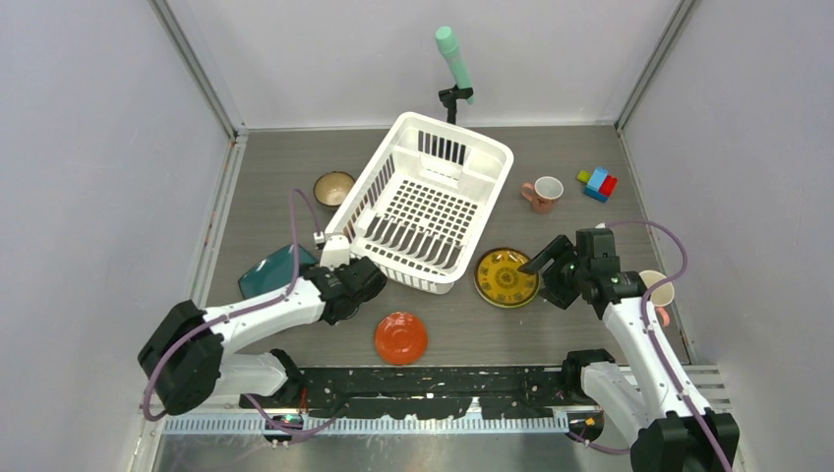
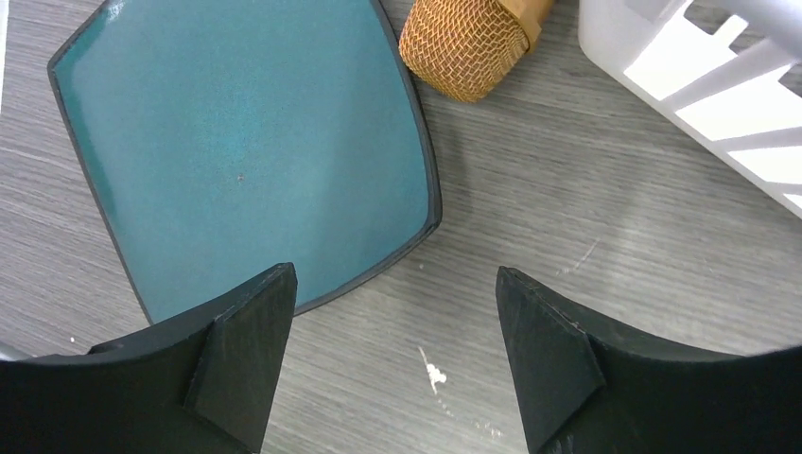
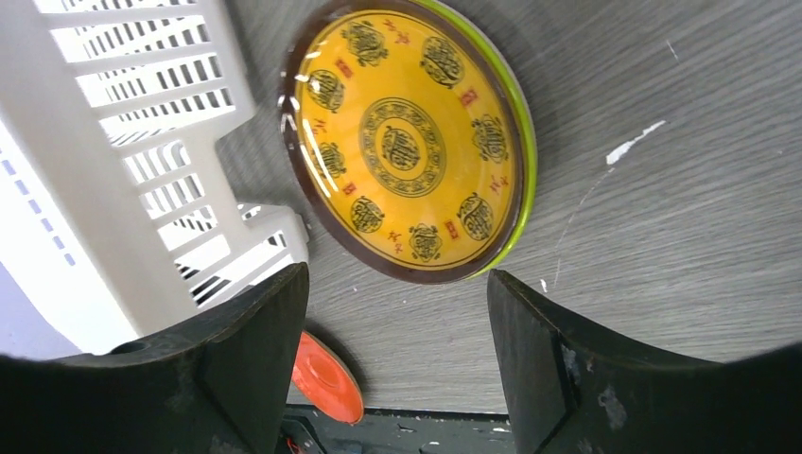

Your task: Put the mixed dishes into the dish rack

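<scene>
The white dish rack (image 1: pixel 492 202) stands at the table's middle, and its perforated floor shows bare. My left gripper (image 2: pixel 397 284) hangs open over bare table between the dark teal plate (image 2: pixel 246 142) and the rack's corner (image 2: pixel 719 85). The small brown bowl (image 2: pixel 463 47) lies just beyond it. My right gripper (image 3: pixel 397 284) is open and empty, just short of the near rim of the yellow patterned plate (image 3: pixel 407 142). The red-orange dish (image 1: pixel 400 337) lies right side up near the front edge. One pink mug (image 1: pixel 544 193) stands right of the rack. Another mug (image 1: pixel 657 290) sits behind my right arm.
Coloured toy blocks (image 1: pixel 597 183) sit at the far right. A mint-green cylinder on a black stand (image 1: pixel 454 59) rises behind the rack. Grey walls close the table on three sides, and the black rail (image 1: pixel 433 383) of the arm bases runs along the near edge.
</scene>
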You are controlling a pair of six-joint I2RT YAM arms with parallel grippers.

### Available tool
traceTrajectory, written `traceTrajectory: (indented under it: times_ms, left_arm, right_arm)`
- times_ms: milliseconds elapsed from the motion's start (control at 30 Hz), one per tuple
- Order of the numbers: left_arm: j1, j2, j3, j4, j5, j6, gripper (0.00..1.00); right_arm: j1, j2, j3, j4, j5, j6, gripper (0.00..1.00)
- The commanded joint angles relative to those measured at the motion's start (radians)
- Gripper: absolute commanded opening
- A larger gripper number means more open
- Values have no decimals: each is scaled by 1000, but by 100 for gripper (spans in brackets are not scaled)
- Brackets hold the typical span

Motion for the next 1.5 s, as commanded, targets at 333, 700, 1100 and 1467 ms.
traceTrajectory:
  times_ms: [333,700,1100,1467]
  left_arm:
    - [23,264,27,109,-112,-211,80]
    - [97,305,61,22,-117,-344,50]
    - [207,167,-61,166,-26,-311,39]
    - [204,114,76,12,-27,-188,0]
  right_arm:
    - [0,-117,55,7,-34,-19,76]
    - [-1,-139,75,4,-60,-14,75]
    - [0,-143,94,-4,-91,-2,73]
    - [-1,-153,104,-1,-100,11,72]
